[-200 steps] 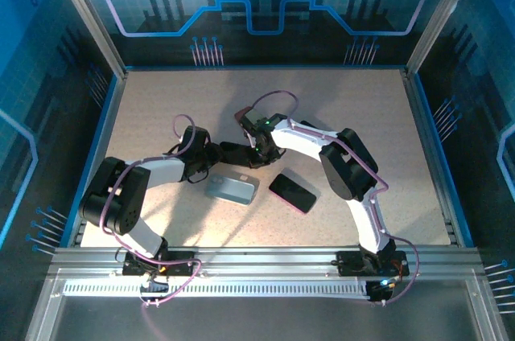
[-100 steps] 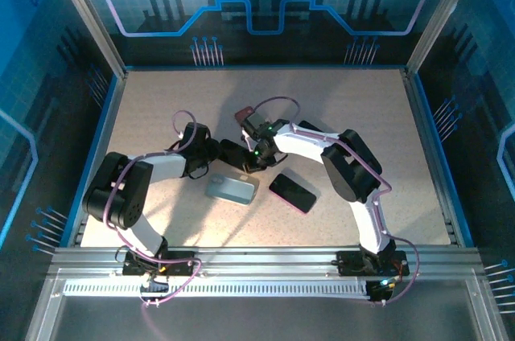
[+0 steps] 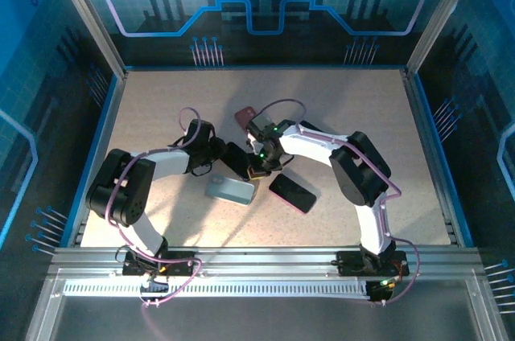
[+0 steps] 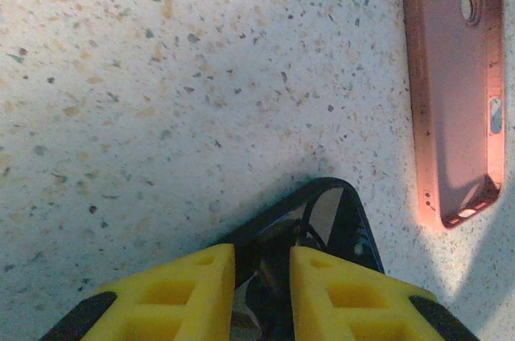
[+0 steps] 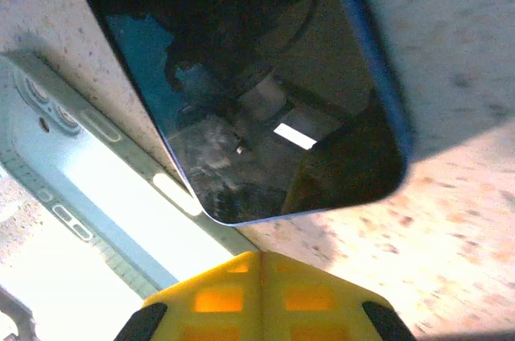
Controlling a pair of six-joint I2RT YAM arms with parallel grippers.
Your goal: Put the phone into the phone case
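One phone (image 5: 257,76) lay under your left gripper (image 4: 261,256), the yellow fingers part open over the dark slab. It appeared flat on the table (image 4: 121,76), with its corner just beside the long edge of the pale blue case (image 5: 113,184). That case lay open side up with nothing in it. Your right gripper (image 5: 259,277) hung close by, fingers pressed together and holding nothing. Further right, a second dark phone (image 3: 292,192) lay flat, apart from the pale case. A pink case (image 4: 455,84) lay farther back, apparently also unfilled. I judged the pickup not yet done. Squaring the phone over the case, lowering it and pressing it home were left.
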